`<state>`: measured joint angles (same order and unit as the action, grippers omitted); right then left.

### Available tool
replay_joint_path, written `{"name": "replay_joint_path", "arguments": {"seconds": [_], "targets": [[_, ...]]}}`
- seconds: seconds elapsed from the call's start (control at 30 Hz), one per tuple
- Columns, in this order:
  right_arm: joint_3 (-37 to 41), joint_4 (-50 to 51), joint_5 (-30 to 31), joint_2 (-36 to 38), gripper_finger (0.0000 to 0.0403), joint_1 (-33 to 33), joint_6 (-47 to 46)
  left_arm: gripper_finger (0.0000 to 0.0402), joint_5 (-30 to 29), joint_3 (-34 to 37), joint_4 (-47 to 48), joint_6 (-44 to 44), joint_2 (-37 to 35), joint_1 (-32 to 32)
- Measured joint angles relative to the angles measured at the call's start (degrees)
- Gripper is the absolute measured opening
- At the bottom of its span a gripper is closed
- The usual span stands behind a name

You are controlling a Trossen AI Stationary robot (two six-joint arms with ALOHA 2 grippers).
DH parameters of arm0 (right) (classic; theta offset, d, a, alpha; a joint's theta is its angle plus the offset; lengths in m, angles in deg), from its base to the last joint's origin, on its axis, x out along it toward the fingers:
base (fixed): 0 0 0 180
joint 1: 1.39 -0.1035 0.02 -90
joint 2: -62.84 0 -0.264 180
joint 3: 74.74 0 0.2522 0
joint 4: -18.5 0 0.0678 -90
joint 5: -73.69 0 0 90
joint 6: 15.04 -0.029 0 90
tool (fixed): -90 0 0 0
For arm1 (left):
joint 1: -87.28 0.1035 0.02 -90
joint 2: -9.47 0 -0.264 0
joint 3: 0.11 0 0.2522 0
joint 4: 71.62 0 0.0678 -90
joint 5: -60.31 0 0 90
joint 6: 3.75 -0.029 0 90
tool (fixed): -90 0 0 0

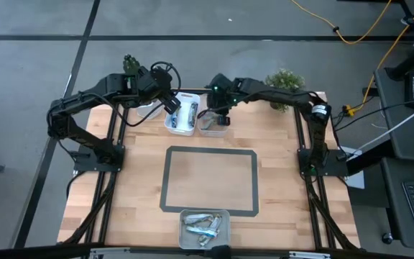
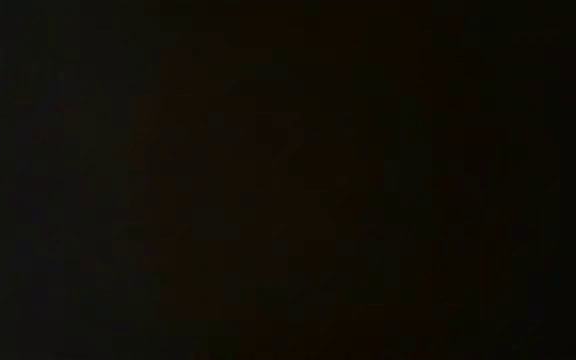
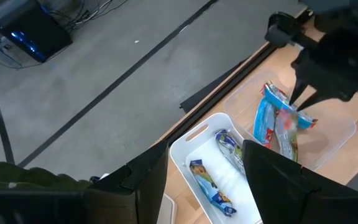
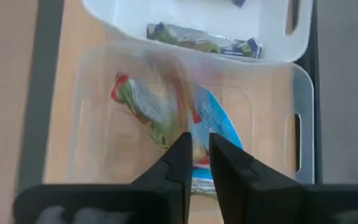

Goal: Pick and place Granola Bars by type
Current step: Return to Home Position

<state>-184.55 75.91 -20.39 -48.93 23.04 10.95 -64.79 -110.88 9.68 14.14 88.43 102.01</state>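
Observation:
Two blue-wrapped granola bars (image 3: pixel 213 186) lie in the white tray (image 1: pixel 182 115) at the far edge. My left gripper (image 3: pixel 204 165) hovers open above that tray. Beside it, the clear tray (image 4: pixel 266 143) holds a blue-and-white bar (image 4: pixel 216 121) and a red-and-green bar (image 4: pixel 145 102). My right gripper (image 4: pixel 199 152) stands over the clear tray, fingers nearly together above the bars. Several more bars (image 1: pixel 201 229) lie in a grey tray at the near edge. The low view is dark. My right gripper comes from above, pointing down into the clear tray, and holds nothing between its two fingers. The red-and-green bar (image 3: pixel 288 127) is slanted below them, blurred, inside the tray.
A taped rectangle (image 1: pixel 210 180) marks the table's middle. A small plant (image 1: pixel 284 80) stands at the far right corner, another (image 1: pixel 129 65) behind the left arm. The two far trays touch side by side, with both grippers close together above them.

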Motion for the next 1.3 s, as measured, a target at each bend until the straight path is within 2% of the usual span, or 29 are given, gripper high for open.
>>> {"name": "replay_joint_path", "arguments": {"seconds": [0.23, 0.37, 0.57, 0.7, 0.83, 0.9, 1.0, 1.1, 1.23, 1.3], "targets": [[0.0, 0.05, 4.39, -1.17, 0.0031, -1.9, 5.77, 0.0198, 0.86, 0.0, -0.01, 0.0, 1.42, -0.06], [-0.04, 0.89, 4.46, -1.17, 0.0027, -2.15, 2.83, 0.0198, 2.28, 0.02, 0.05, 0.0, 1.86, -0.07], [-2.14, 7.9, 3.56, -0.64, 0.0045, -2.13, -0.7, 0.0198, 2.26, 0.02, 0.42, -0.29, 1.89, -0.44], [-2.05, 9.33, 0.76, 3.71, 0.0055, -2.15, -4.08, 0.0198, 3.48, 0.02, 1.27, -1.03, 1.65, -0.44], [-1.99, 8.43, 0.52, 11.11, 0.0057, -2.15, -7.33, 0.0198, 1.56, 0.04, 3.76, 0.46, -1.03, -0.45], [-1.99, 6.5, 3.69, 15.57, 0.0057, -2.3, -7.97, 0.0198, 1.21, 0.04, 5.15, 0.12, -3.53, -0.44], [-1.99, 3.39, 11.59, 22.2, 0.0057, -3.12, -7.71, 0.0198, 1.65, 0.04, 7.43, -2.17, -8.7, -0.44], [-1.99, 0.59, 16.73, 27.59, 0.0057, -3.44, -7.46, 0.0198, 1.87, 1.46, 7.59, -4.81, -16.01, -0.44], [-1.99, 0.39, 17.58, 32.84, 0.0057, -3.35, -8.66, 0.0198, 4.71, 9.97, 3.42, -6.1, -30.31, -0.44], [-1.99, 1.26, 17.63, 34.49, 0.0057, -3.26, -10.14, 0.0198, 3.2, 16.43, -0.94, -4.27, -38.78, -0.45]]}}
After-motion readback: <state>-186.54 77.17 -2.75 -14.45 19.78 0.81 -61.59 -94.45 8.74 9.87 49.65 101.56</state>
